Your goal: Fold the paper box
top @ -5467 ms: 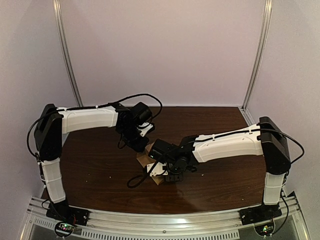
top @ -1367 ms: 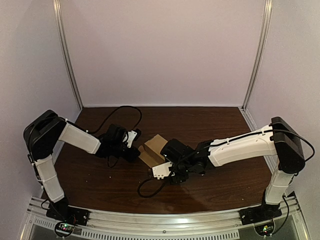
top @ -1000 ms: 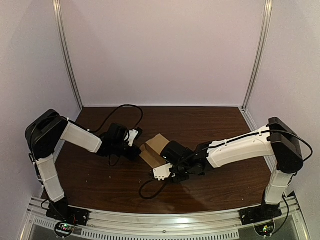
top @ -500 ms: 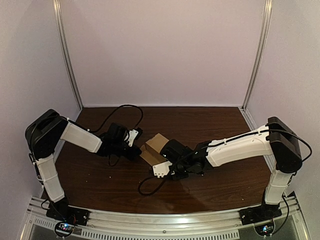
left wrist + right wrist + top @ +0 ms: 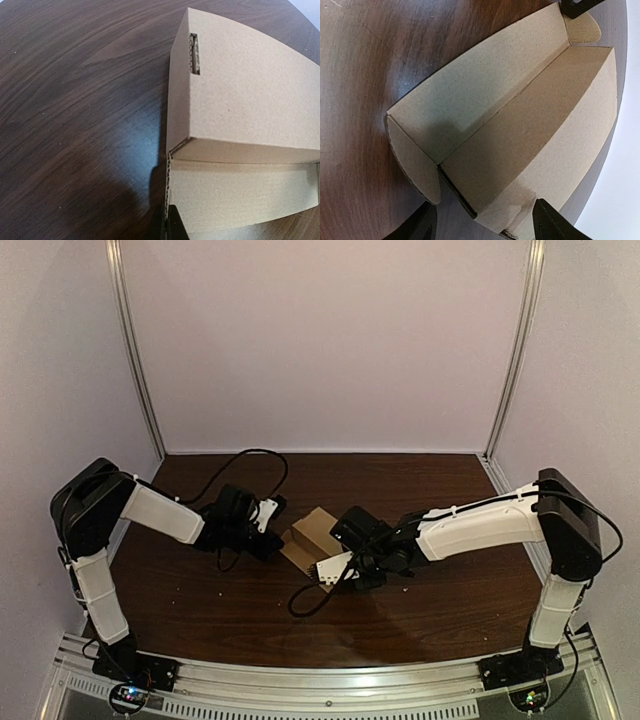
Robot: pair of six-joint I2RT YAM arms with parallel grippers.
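The paper box [image 5: 314, 534] lies on the table [image 5: 200, 600] between the two grippers, directly ahead of each. The right gripper [image 5: 482, 215] has its fingers spread wide, with the box's near end between them. The left gripper [image 5: 275, 543] is at the opposite end, but it cannot be told whether it pinches there.

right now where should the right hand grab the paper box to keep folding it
Probably the rounded end tab at the near corner of the paper box, coming from the right hand side: it is a thin free flap just ahead of the open fingers; the long panels are too broad.
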